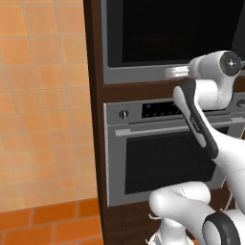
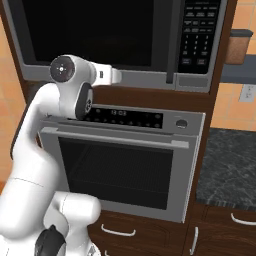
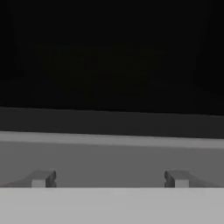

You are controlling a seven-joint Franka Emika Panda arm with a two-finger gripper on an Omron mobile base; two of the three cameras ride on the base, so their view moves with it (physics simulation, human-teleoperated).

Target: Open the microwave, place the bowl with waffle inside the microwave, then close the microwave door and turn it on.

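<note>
Facing: we sit square to the microwave [image 2: 115, 40], built into a dark wood column above the oven [image 2: 125, 160].
Door: microwave door [image 1: 167, 31] is shut, black glass flush in its grey frame; keypad [image 2: 200, 35] sits at its right.
Gripper: gripper [image 3: 109, 179] is up against the grey lower frame of the door; we see both fingertips [image 3: 41, 179] set wide apart with nothing between them.
Edges: in the hand view the frame's lower strip runs straight across just above the tips, dark glass above it.
Room: orange tiled wall [image 1: 43, 105] lies open on the left of the column; dark counter [image 2: 230, 165] on its right, drawers [image 2: 150, 232] below the oven.
Containers: microwave interior is hidden behind the dark glass, we cannot tell what is inside; a brown jar [image 2: 237, 47] stands on a shelf at far right, contents unreadable.
</note>
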